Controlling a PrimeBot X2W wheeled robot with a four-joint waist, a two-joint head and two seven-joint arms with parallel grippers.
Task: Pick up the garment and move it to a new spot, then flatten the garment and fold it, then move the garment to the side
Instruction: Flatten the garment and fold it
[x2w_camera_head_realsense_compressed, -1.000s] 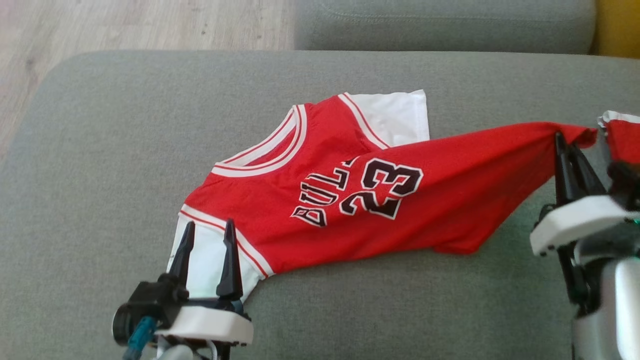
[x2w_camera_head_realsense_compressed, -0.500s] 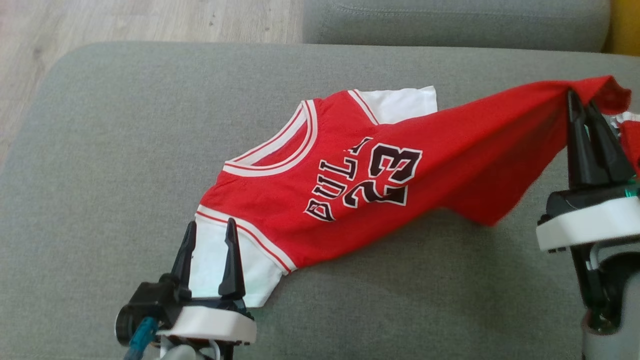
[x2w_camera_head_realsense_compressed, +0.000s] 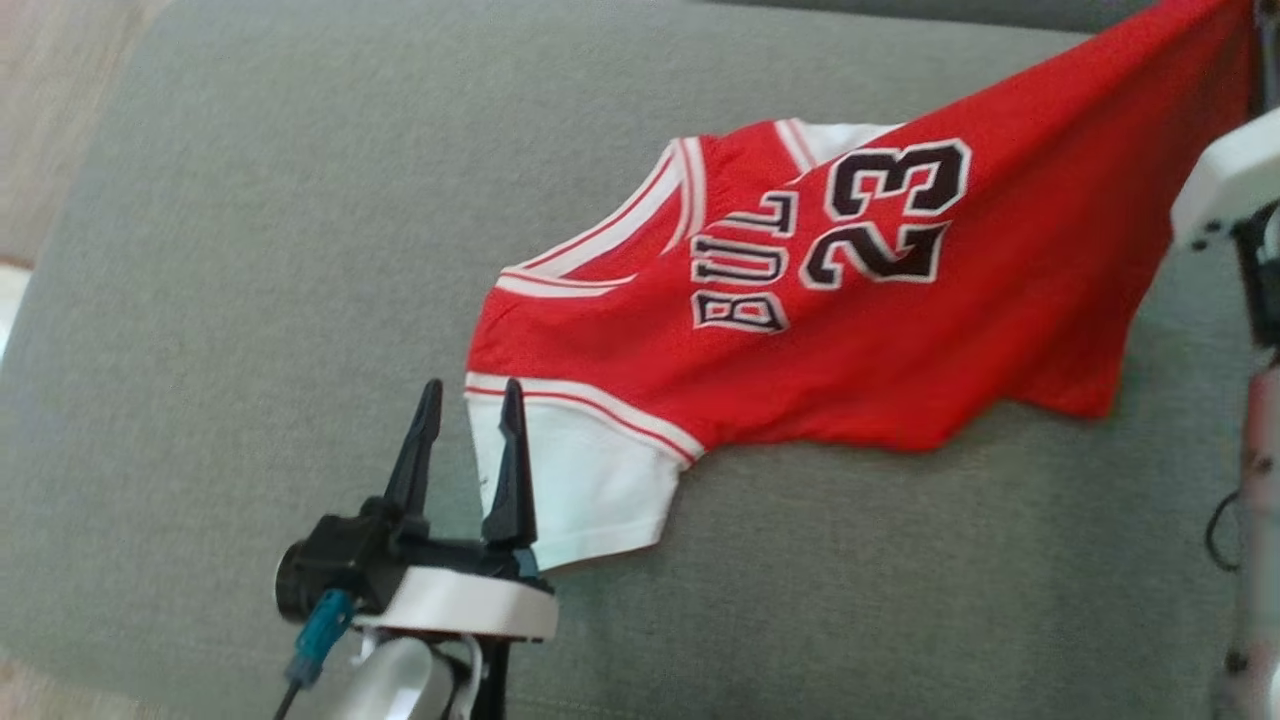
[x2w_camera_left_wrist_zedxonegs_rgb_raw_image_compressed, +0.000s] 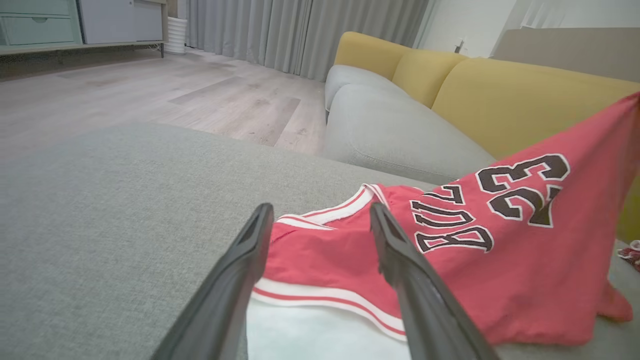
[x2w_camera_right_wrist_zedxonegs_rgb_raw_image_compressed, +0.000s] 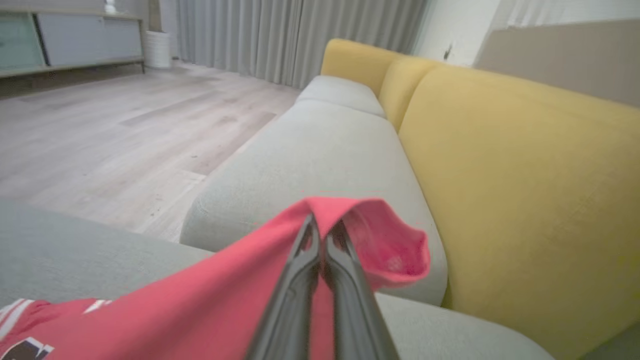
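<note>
The garment (x2w_camera_head_realsense_compressed: 860, 330) is a red jersey with white sleeves and "BULLS 23" in black, lying on a grey cushion (x2w_camera_head_realsense_compressed: 250, 250). My right gripper (x2w_camera_right_wrist_zedxonegs_rgb_raw_image_compressed: 320, 223) is shut on the garment's red hem (x2w_camera_right_wrist_zedxonegs_rgb_raw_image_compressed: 380, 240) and holds that end up off the cushion, so the cloth (x2w_camera_left_wrist_zedxonegs_rgb_raw_image_compressed: 500, 250) slopes up to the right. The white housing of my right wrist (x2w_camera_head_realsense_compressed: 1225, 175) shows at the right edge of the head view. My left gripper (x2w_camera_head_realsense_compressed: 470, 395) stands open, low over the near white sleeve (x2w_camera_head_realsense_compressed: 580, 490). One finger is over the sleeve's edge and nothing is between the fingers (x2w_camera_left_wrist_zedxonegs_rgb_raw_image_compressed: 260, 235).
A second grey seat cushion (x2w_camera_right_wrist_zedxonegs_rgb_raw_image_compressed: 325, 150) lies beyond this one, with a yellow backrest (x2w_camera_right_wrist_zedxonegs_rgb_raw_image_compressed: 525, 190) along the right. Wooden floor (x2w_camera_left_wrist_zedxonegs_rgb_raw_image_compressed: 150, 95) lies to the left past the cushion's edge. A small red and white item (x2w_camera_left_wrist_zedxonegs_rgb_raw_image_compressed: 631, 250) sits at the far right.
My right gripper has lifted the hem higher and further away, raising more of the jersey and dragging it rightward. The head camera has shifted. The left gripper stays open by the sleeve.
</note>
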